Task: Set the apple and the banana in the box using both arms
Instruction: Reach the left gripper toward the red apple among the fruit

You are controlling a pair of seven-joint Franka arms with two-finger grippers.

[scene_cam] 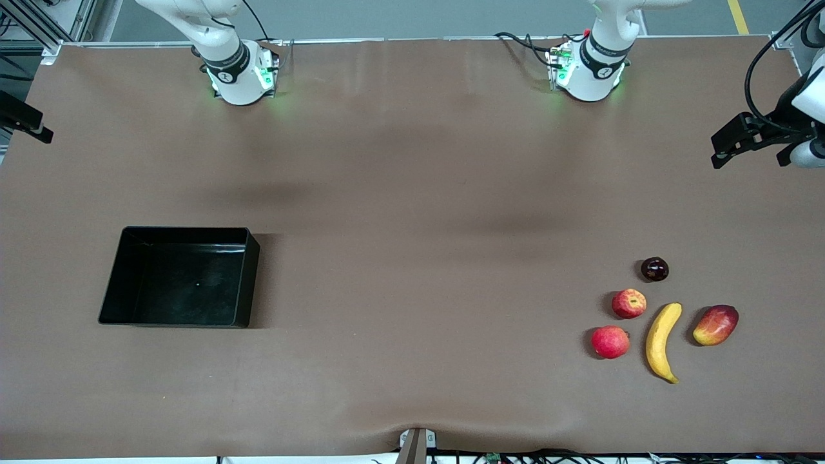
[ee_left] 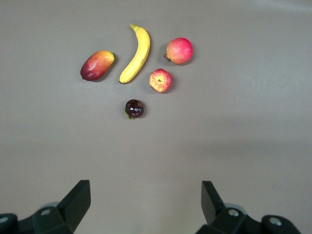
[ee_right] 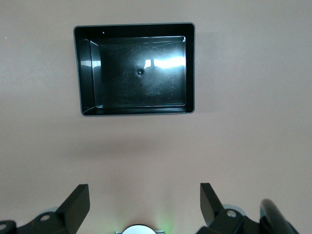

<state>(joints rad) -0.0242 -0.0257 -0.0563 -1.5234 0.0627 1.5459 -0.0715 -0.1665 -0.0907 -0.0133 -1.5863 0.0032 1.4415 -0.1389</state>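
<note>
The apple (scene_cam: 629,303), red with a yellowish patch, lies near the left arm's end of the table, beside the curved yellow banana (scene_cam: 662,341). Both also show in the left wrist view, the apple (ee_left: 160,80) and the banana (ee_left: 136,53). The black box (scene_cam: 180,277) stands empty toward the right arm's end and shows in the right wrist view (ee_right: 134,68). My left gripper (ee_left: 146,184) is open and empty, high above the table, well clear of the fruit; it shows at the front view's edge (scene_cam: 722,149). My right gripper (ee_right: 144,186) is open and empty, high near its own base (ee_right: 139,229), and also shows in the front view (scene_cam: 38,132).
A pinkish-red round fruit (scene_cam: 610,341) lies next to the apple, nearer the front camera. A red-yellow mango (scene_cam: 715,325) lies beside the banana. A small dark plum (scene_cam: 654,269) lies farther from the front camera than the apple. Brown table between box and fruit.
</note>
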